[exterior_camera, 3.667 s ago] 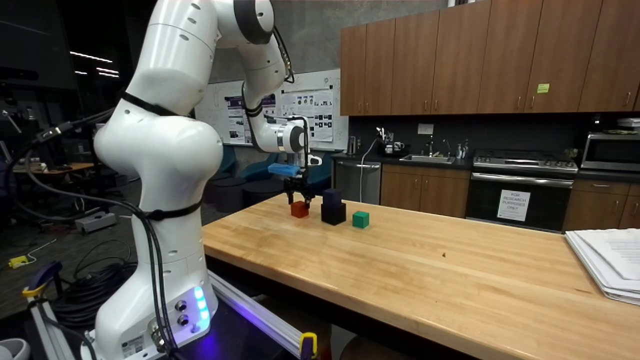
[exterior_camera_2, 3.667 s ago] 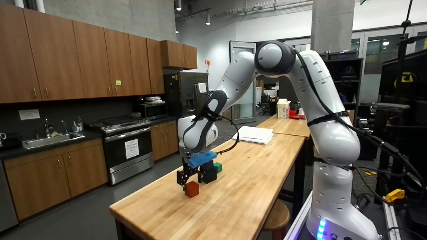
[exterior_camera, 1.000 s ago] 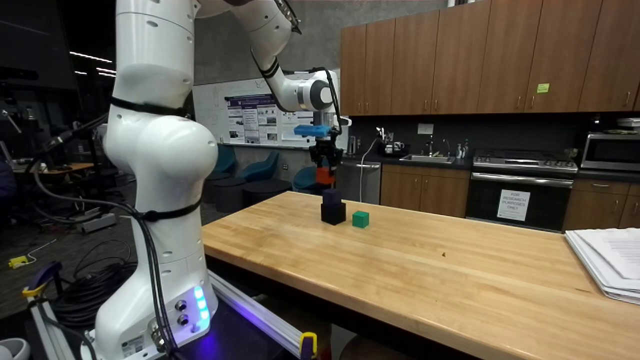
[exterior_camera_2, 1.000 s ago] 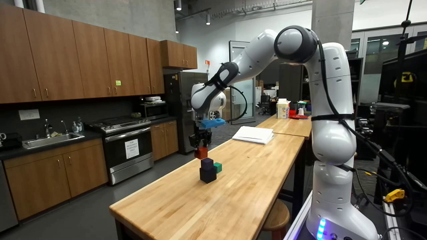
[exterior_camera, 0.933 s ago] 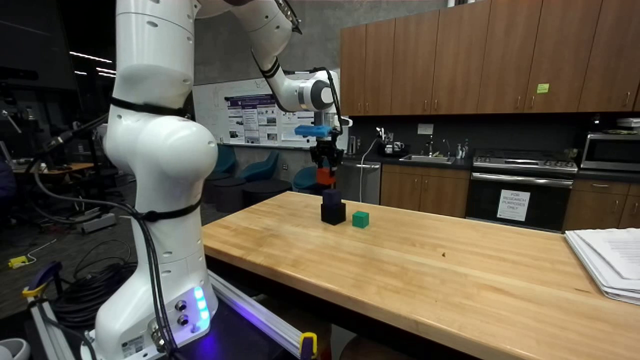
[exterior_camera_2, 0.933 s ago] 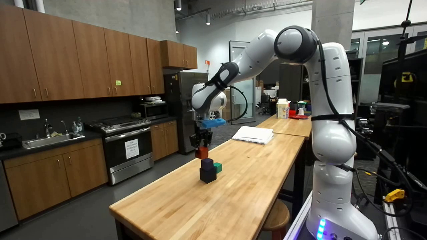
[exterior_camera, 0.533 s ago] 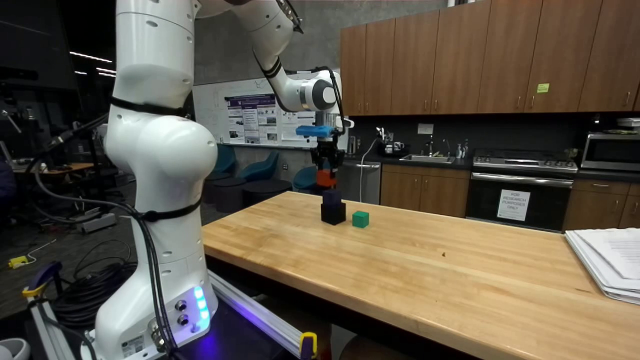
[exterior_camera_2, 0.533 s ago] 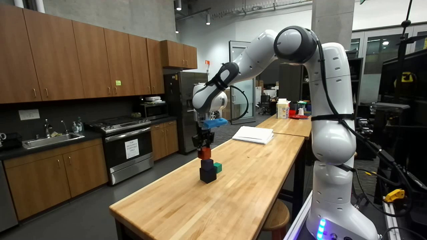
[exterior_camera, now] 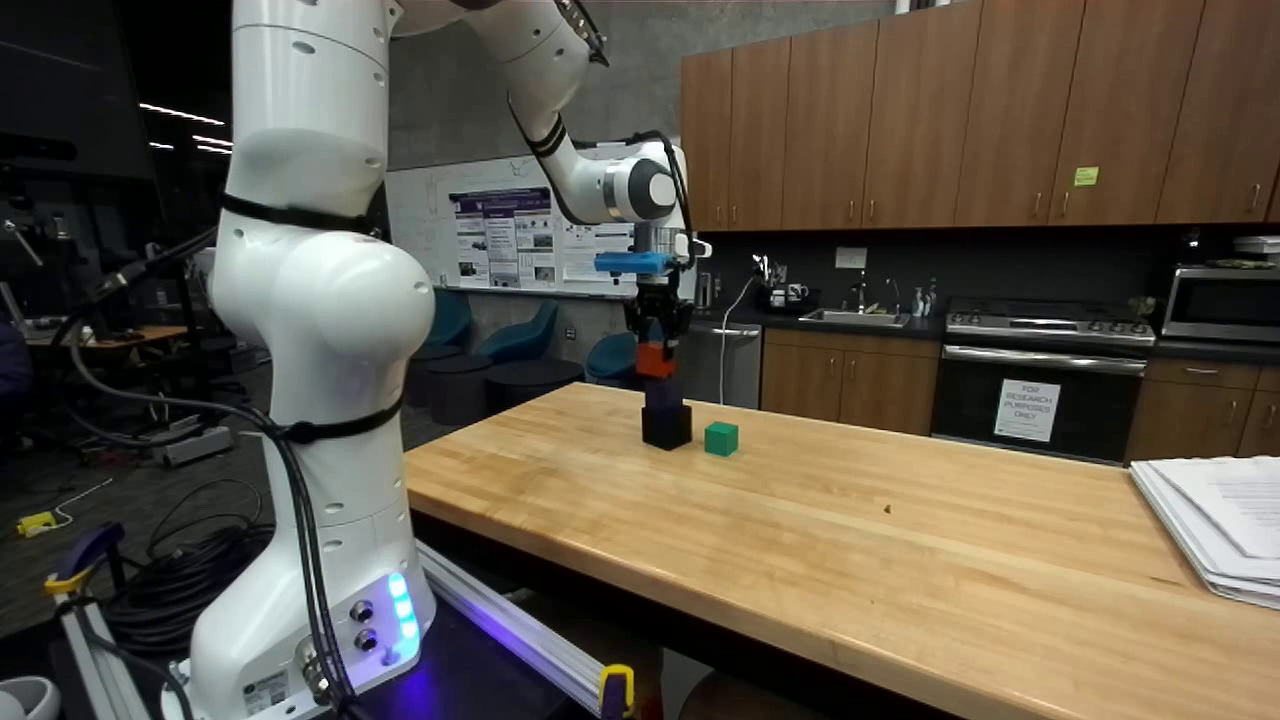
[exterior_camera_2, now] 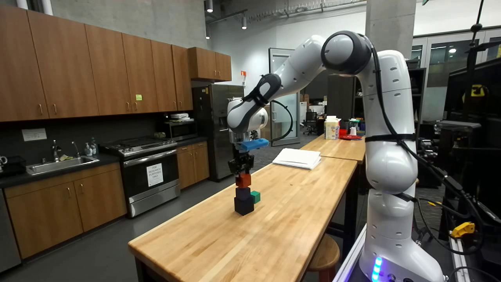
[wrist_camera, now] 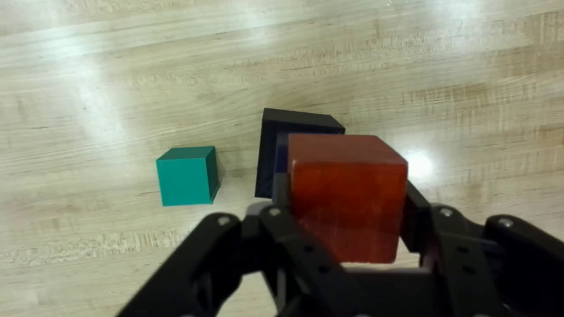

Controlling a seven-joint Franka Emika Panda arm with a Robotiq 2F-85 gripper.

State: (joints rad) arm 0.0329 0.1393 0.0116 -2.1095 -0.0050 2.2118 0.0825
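Note:
My gripper (wrist_camera: 348,193) is shut on a red cube (wrist_camera: 348,189), one finger on either side of it. In both exterior views the red cube (exterior_camera_2: 243,180) is held level, directly above a dark purple cube (exterior_camera_2: 242,193). Whether the two touch I cannot tell. The purple cube (exterior_camera: 662,393) rests on a larger black cube (exterior_camera: 666,427), which stands on the table. From the wrist, the red cube hides most of the purple one and part of the black cube (wrist_camera: 269,154). A green cube (wrist_camera: 184,180) sits on the table beside this stack, apart from it.
The wooden table (exterior_camera: 850,540) carries a pile of white papers (exterior_camera_2: 297,158) towards its far end. Beyond it a carton (exterior_camera_2: 332,127) and red items stand on another tabletop. A wooden stool (exterior_camera_2: 325,250) is tucked by the table's side.
Several seconds ago the red cube was on the table beside the stack; it has been lifted above it. Over the last second the gripper and cube shifted slightly right in both exterior views and down.

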